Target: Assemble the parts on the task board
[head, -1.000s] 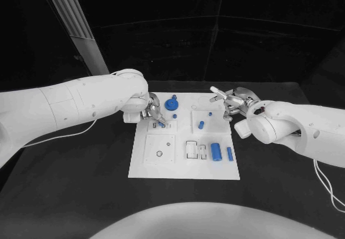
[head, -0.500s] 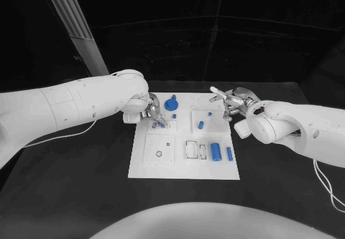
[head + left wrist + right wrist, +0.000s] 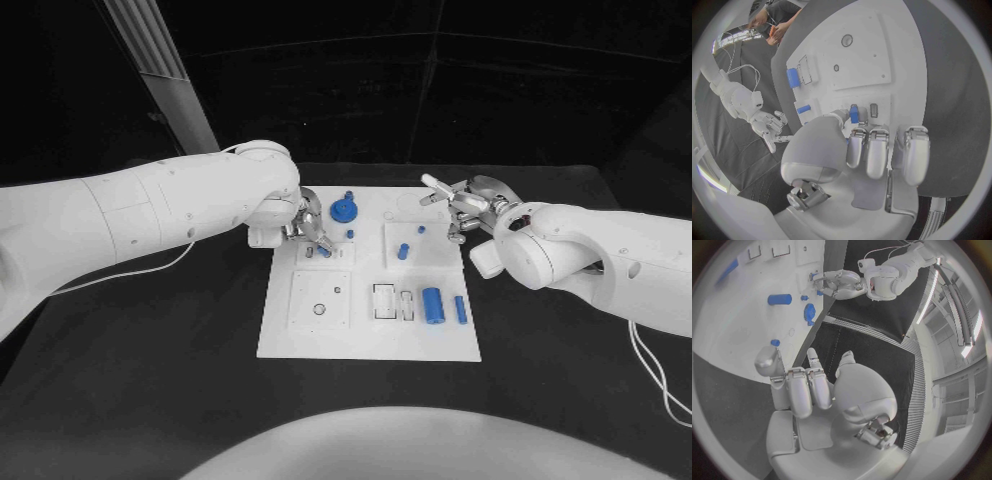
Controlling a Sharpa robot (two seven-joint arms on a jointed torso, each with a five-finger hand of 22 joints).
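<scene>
Head view puts the left hand over the far-left corner of the task board. From the left wrist view its fingers curl down over a small blue part at a slot in the board; whether it is pinched I cannot tell. The right hand hovers off the board's far-right corner, fingers apart and holding nothing. On the white board lie a blue knob, a short blue peg, a thick blue cylinder and a slim blue bar just beside it. The board rests on the black desk.
</scene>
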